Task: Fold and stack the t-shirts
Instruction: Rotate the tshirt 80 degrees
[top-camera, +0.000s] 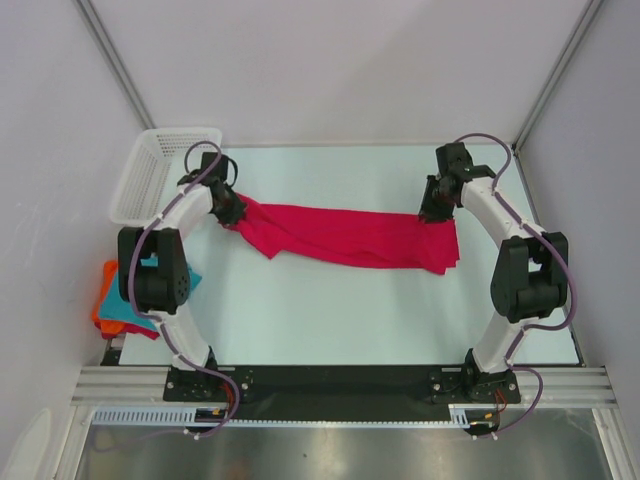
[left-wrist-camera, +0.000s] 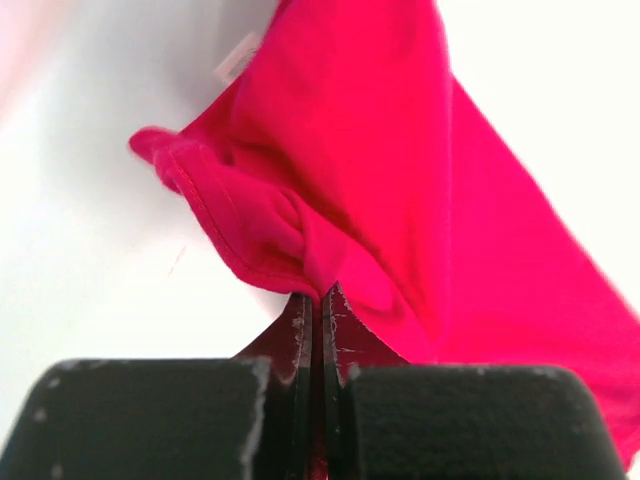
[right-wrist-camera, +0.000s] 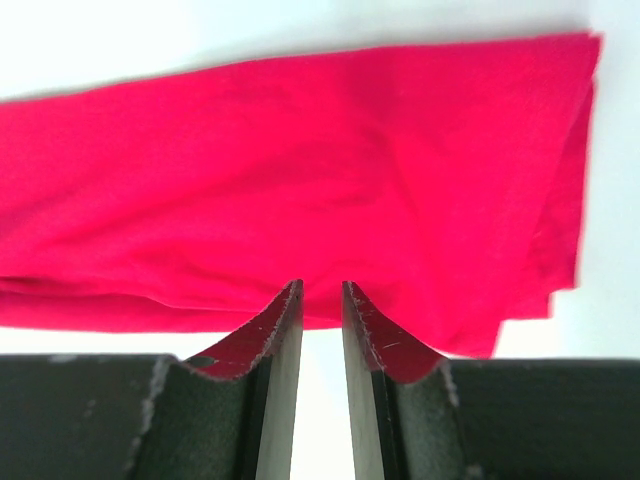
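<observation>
Left end effector (left-wrist-camera: 318, 300) is pinching fully shut on a bunched hem fold of the crimson-pink t-shirt (top-camera: 350, 235) near the table's (top-camera: 330, 310) far-left corner, close to the white mesh basket (top-camera: 130, 190). The shirt is lying stretched in a band across the far half of the table, reaching toward the right edge. The right end effector (right-wrist-camera: 320, 292) is standing partly open at that end, its 2 fingertips (right-wrist-camera: 285, 310) at the cloth's edge and bare table showing in the gap. The teal t-shirt (top-camera: 192, 276) and orange t-shirt (top-camera: 103, 300) are lying piled at the left edge, partly under the left arm.
</observation>
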